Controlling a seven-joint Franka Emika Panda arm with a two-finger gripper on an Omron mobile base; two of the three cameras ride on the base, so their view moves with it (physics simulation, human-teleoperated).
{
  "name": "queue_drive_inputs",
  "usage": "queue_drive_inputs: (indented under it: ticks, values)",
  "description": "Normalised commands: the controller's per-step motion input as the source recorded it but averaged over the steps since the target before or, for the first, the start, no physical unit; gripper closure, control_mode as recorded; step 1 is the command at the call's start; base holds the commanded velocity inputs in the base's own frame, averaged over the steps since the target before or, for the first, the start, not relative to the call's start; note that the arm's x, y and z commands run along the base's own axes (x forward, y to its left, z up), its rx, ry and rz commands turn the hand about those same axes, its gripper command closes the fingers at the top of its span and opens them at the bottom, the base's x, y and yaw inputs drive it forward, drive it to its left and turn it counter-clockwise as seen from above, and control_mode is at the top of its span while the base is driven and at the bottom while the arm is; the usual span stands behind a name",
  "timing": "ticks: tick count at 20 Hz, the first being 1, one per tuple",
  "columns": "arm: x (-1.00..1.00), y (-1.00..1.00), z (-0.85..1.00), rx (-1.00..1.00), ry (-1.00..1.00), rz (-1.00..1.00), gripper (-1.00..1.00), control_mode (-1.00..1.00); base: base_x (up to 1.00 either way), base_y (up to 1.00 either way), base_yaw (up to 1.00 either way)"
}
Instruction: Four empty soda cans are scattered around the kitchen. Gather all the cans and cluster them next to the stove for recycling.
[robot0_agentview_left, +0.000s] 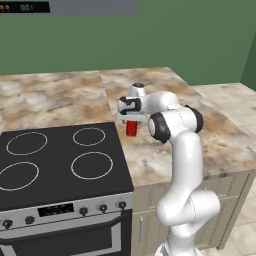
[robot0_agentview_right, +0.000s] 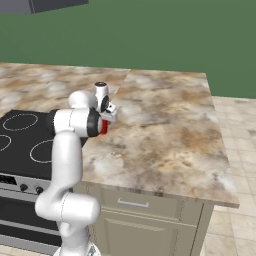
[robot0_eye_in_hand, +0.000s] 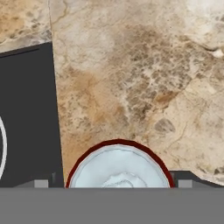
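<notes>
- The bench (robot0_agentview_left: 210, 140) of brown marbled stone carries the scene, and the stove (robot0_agentview_left: 55, 165) with its black glass top is set into it.
- The fingers (robot0_agentview_left: 131, 121) stand released on both sides of the soda can, not pressing it.
- The soda can (robot0_agentview_left: 131, 128) stands upright on the bench, just beside the stove's right edge.
- I judge this can light, thin-walled and smooth: hold it mid-wall, gently.

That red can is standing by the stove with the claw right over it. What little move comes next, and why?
Probably a straight lift of the claw. The can stands upright on the counter just beside the stove, where it belongs, and the jaws look spread apart either side of it, so rising straight up should clear it without tipping it.
</notes>
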Motion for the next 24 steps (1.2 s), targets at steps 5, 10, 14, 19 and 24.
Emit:
queue_drive_inputs:
  ticks: [5,10,14,19,24]
  values:
    - [-0.10,0.06,0.12,-0.02,-0.03,0.00,-1.00,-1.00,0.00,0.00,0.00]
    - [-0.12,-0.08,0.24,-0.07,0.00,0.00,-1.00,-1.00,0.00,0.00,0.00]
    - [-0.10,0.00,0.37,-0.07,-0.01,0.00,-1.00,-1.00,0.00,0.00,0.00]
    - [-0.07,0.00,0.40,-0.02,0.02,0.00,-1.00,-1.00,0.00,0.00,0.00]
    - [-0.38,-0.01,0.23,0.00,0.16,0.00,-1.00,-1.00,0.00,0.00,0.00]
